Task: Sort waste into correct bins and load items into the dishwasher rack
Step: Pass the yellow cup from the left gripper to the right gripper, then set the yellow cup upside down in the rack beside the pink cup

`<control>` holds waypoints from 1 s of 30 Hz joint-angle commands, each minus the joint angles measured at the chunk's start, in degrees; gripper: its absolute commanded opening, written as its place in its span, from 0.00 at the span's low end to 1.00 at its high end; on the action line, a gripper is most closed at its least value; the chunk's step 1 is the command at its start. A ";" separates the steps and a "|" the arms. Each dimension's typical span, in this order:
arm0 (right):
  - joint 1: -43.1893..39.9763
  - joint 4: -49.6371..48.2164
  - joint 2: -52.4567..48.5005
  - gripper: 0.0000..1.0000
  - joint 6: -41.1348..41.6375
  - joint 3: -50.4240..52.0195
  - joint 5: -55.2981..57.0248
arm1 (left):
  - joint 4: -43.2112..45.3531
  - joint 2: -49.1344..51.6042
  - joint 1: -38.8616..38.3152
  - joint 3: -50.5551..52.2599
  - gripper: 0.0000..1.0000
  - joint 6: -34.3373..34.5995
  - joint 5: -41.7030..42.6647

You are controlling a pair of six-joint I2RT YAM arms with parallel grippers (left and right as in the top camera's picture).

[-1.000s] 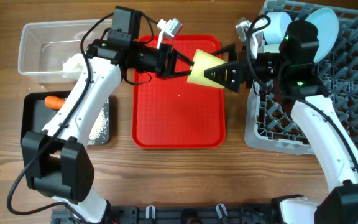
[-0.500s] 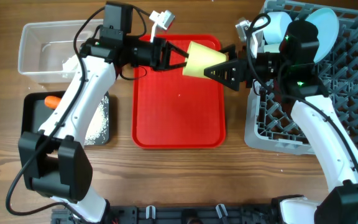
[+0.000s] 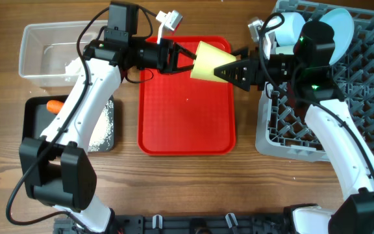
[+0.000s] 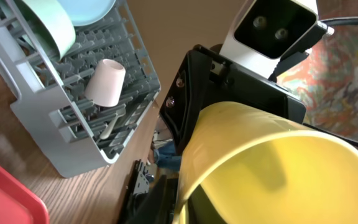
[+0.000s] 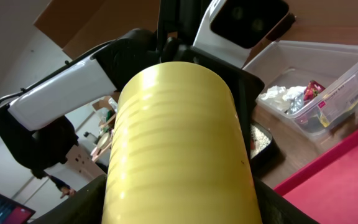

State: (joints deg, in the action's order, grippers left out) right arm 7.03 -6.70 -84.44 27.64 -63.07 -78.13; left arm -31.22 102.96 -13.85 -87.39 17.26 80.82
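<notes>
The yellow cup (image 3: 208,63) lies on its side in the air above the flat red tray (image 3: 187,123), held between both arms. My left gripper (image 3: 182,58) pinches its rim at the open end. The left wrist view looks into the cup (image 4: 278,168). My right gripper (image 3: 234,70) is shut round the cup's narrower base, with a finger on each side of the cup (image 5: 179,143). The grey dishwasher rack (image 3: 369,97) stands at the right and holds pale blue bowls (image 3: 339,26) and a pink cup (image 4: 106,82).
The clear tub (image 3: 44,45) at the back left holds white tissue (image 3: 76,65) and a red wrapper (image 5: 309,92). The black tray (image 3: 34,130) in front of it holds an orange carrot (image 3: 57,105) and rice grains (image 3: 102,130).
The cup and my left gripper moved a little up and to the left over the red tray a second ago. My right gripper has closed on the cup in the last half second.
</notes>
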 commanded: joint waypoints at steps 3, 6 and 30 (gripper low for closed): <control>-0.79 -0.33 -0.74 0.60 -0.04 0.13 -0.39 | 0.66 -0.79 0.15 -0.70 0.55 -0.07 -1.92; -3.08 -0.33 -0.74 0.59 0.74 0.13 -0.42 | 0.63 -0.79 0.15 -0.70 0.60 -0.07 -3.72; -15.34 48.98 9.92 0.55 -14.38 -13.11 53.86 | 0.15 -0.79 0.13 -0.70 1.00 -0.11 -40.26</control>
State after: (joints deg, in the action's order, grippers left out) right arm -7.81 34.92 -78.63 15.57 -68.20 -39.11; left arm -31.18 102.96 -13.85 -87.39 17.50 43.77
